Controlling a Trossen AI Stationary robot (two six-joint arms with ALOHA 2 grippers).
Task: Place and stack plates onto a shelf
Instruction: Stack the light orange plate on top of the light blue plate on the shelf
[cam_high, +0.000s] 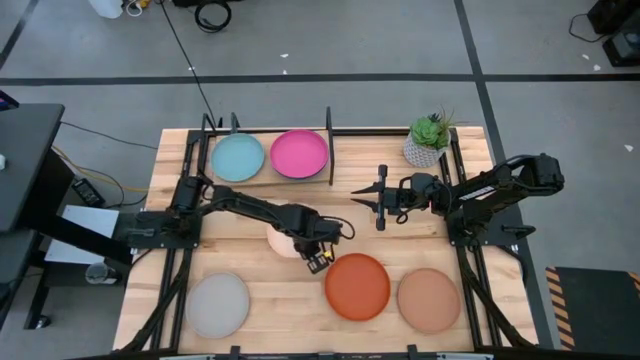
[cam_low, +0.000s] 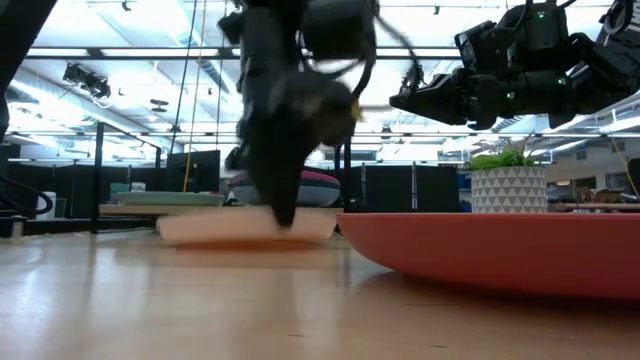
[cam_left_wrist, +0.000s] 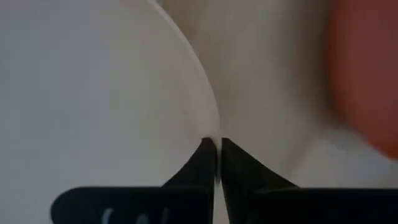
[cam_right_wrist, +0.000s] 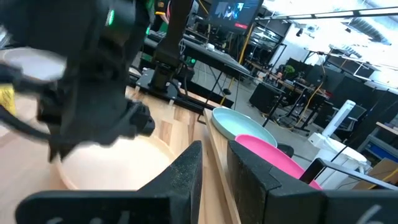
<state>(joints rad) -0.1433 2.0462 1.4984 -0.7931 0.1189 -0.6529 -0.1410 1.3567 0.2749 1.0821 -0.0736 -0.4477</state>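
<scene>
The cream plate (cam_high: 281, 243) lies mid-table, mostly under my left arm. My left gripper (cam_high: 318, 260) is at its right, near rim and shut on it. The light blue plate (cam_high: 238, 157) and the pink plate (cam_high: 299, 153) rest side by side on the shelf (cam_high: 270, 181) at the far edge. The grey plate (cam_high: 218, 305), orange plate (cam_high: 357, 286) and tan plate (cam_high: 428, 298) lie flat along the near edge. My right gripper (cam_high: 355, 193) hovers nearly shut in the air right of the shelf, pointing left, touching nothing. My left gripper (cam_left_wrist: 217, 146) pinches the cream plate's rim (cam_left_wrist: 208, 127), one finger inside the plate and one outside. In the low view the fingers (cam_low: 283, 205) come down from above onto the plate's right part. The plate (cam_low: 240, 228) sits level and low at the table; I cannot tell whether it is lifted.
A small potted plant (cam_high: 428, 140) stands at the far right corner, beside the right arm. The shelf's black posts (cam_high: 329, 145) rise around the two plates. The orange plate lies just right of my left gripper. Bare wood shows between the shelf and the near row of plates.
</scene>
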